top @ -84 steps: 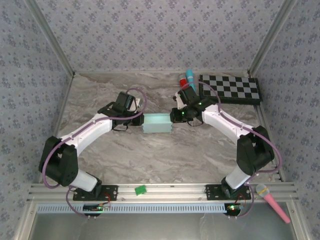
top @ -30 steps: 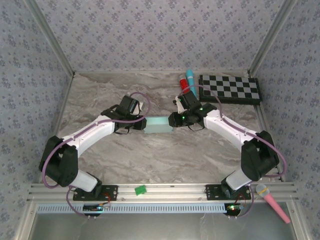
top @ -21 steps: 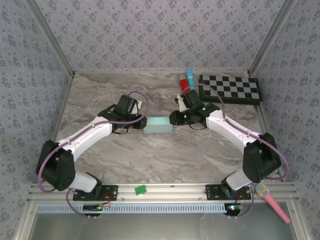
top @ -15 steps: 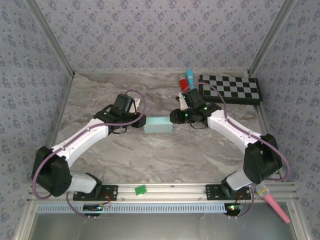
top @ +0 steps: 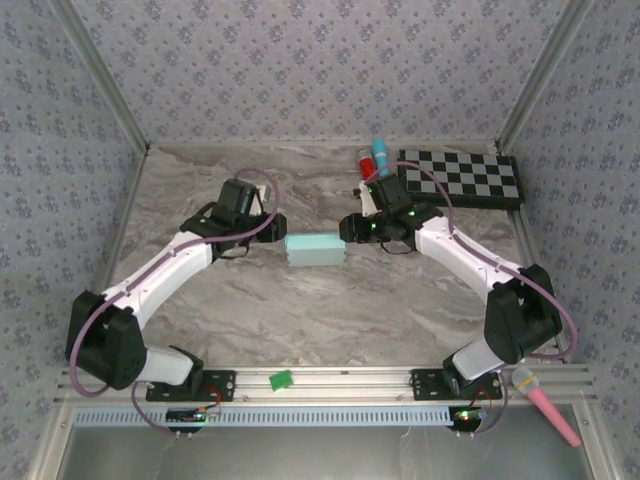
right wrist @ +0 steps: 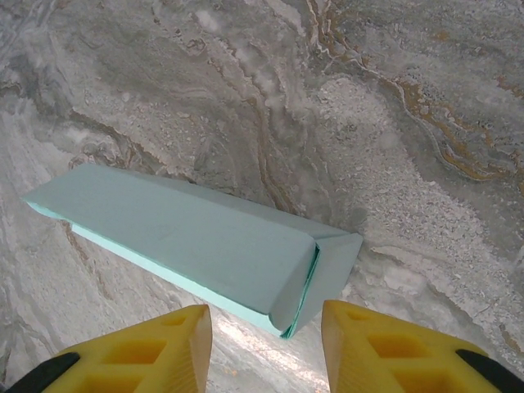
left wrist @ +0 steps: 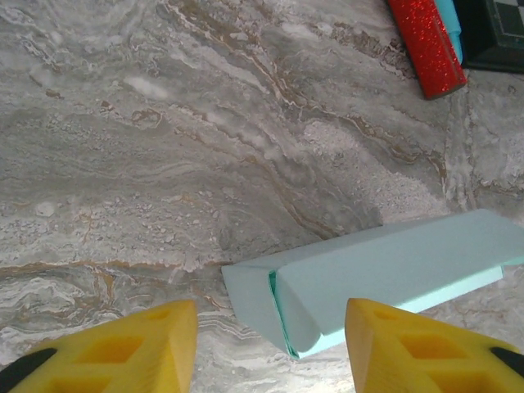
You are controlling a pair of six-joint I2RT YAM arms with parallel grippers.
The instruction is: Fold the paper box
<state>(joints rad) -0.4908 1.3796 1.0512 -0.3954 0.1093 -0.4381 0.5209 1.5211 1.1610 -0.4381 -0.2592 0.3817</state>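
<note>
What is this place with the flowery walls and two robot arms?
Probably a robot test booth, not a home: flowery panels box in a marble-look table, the arms are bolted to a metal rail, and a checkerboard lies behind.

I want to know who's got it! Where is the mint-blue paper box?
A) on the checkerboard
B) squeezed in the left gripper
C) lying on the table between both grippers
C: the paper box lies on the table, left gripper and right gripper open at its ends.
</note>
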